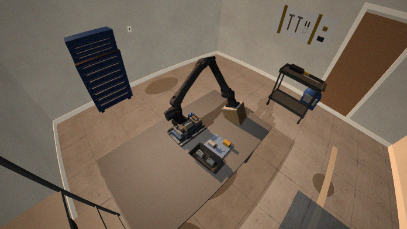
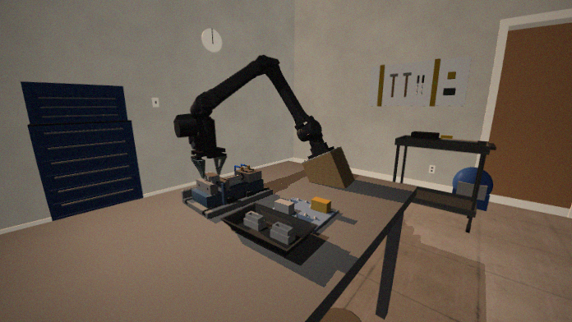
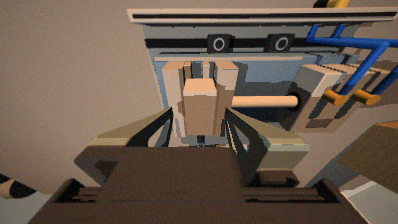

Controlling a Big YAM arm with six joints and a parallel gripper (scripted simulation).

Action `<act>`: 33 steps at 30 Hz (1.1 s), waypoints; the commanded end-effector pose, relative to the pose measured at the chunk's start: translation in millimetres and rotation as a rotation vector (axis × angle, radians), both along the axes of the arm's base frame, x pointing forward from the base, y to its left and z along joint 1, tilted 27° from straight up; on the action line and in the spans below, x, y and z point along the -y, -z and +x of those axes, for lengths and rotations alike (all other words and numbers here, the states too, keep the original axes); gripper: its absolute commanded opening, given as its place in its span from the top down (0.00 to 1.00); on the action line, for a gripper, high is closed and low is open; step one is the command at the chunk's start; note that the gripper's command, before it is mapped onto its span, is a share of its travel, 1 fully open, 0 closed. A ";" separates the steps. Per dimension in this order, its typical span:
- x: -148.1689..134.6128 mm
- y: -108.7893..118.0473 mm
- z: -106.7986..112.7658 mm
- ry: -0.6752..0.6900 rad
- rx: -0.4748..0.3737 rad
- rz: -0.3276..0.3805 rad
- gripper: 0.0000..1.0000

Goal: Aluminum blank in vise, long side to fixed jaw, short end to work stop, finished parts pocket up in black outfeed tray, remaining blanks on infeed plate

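The long brown counter (image 2: pixel 123 263) carries everything, with the work gathered toward its far right corner, where the black six-joint arm (image 2: pixel 242 78) rises from a tan wedge-shaped pedestal (image 2: pixel 341 174) and folds down toward the far edge.

There sits the blue-bodied open vise (image 2: pixel 230 190), its blue hoses marking the moving jaw so the plain end block reads as the fixed one. The black parallel gripper (image 2: pixel 209 164) hangs just above it, fingers spread and holding nothing.

Below them, in the wrist view, the plain gray aluminum blank (image 3: pixel 200 107) lies between the jaws on the low bars. The short tan rod (image 3: pixel 262 101) at the side drives the moving jaw; whether the blank's end touches the work stop I cannot tell. Judging by the open fingers, the blank is released here so the vise locates it.

Nearer the right edge, the black outfeed tray (image 2: pixel 240 223) holds two gray pocketed finished parts (image 2: pixel 255 220) (image 2: pixel 282 232), pockets up. Just beside it the pale blue infeed plate with short pins (image 2: pixel 329 215) bears a gray blank (image 2: pixel 284 206) and a yellow brass blank (image 2: pixel 320 204), lying flat, apparently between the pins.
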State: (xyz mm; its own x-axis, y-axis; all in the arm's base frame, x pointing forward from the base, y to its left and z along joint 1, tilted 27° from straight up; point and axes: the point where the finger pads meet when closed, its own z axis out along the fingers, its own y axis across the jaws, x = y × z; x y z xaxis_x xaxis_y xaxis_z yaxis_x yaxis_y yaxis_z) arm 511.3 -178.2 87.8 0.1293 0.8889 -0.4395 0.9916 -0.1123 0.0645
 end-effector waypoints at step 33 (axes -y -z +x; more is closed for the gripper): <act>-21.1 -49.2 19.4 -0.016 0.063 -0.012 0.36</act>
State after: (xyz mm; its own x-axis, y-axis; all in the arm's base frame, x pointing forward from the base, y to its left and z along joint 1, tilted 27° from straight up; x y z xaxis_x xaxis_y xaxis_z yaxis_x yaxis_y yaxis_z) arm 506.8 -171.7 93.8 0.1227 0.8908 -0.4375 0.9924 -0.1151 0.0441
